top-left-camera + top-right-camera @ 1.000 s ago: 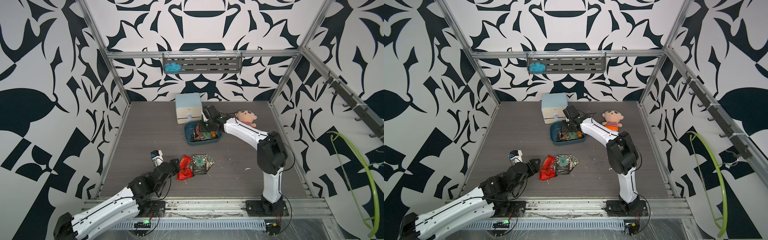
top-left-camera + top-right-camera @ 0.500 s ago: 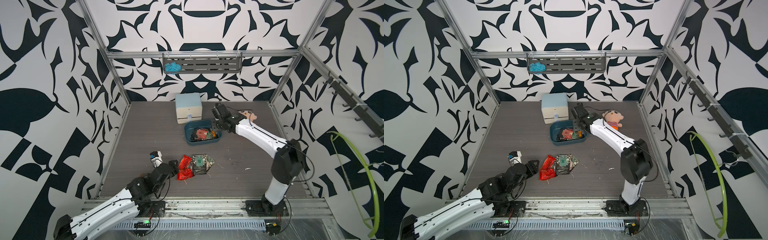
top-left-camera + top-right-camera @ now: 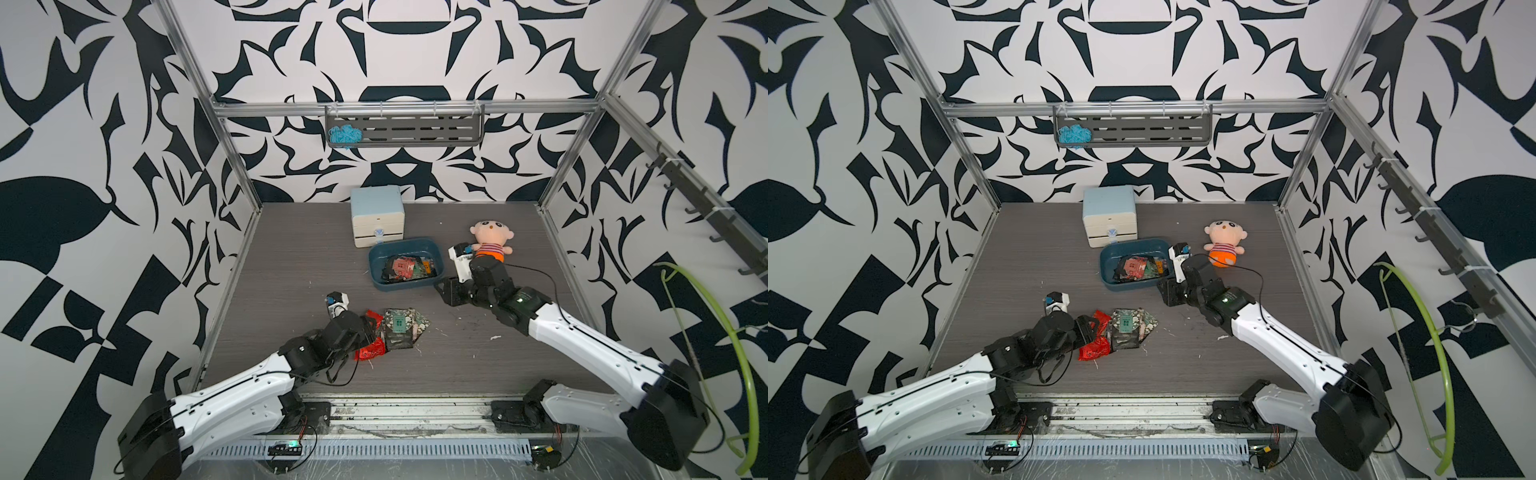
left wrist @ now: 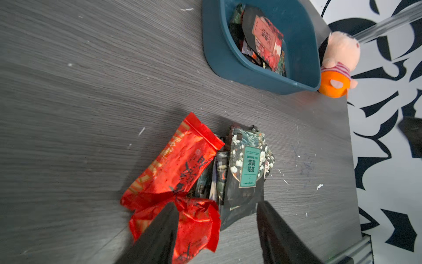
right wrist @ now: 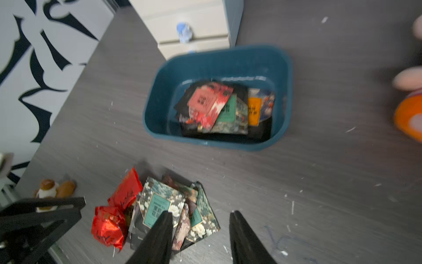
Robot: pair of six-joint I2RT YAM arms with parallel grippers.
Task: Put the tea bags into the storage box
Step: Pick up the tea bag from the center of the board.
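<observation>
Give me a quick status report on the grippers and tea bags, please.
Left gripper open, over the loose pile. Right gripper open, empty, beside storage box. Several tea bags boxed. Nothing blocking.

Bright even light, soft shadows. Top views sharp, edges bowed; right wrist view smeared, perhaps defocused; red foil sachets glint.

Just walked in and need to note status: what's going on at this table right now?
Several tea bags lie in the dark teal storage box, and a pile of more sits on the table in front of it. The left gripper is at that pile, jaws open over the red and black sachets, nothing clamped. The right gripper hangs open and empty beside the box.
</observation>
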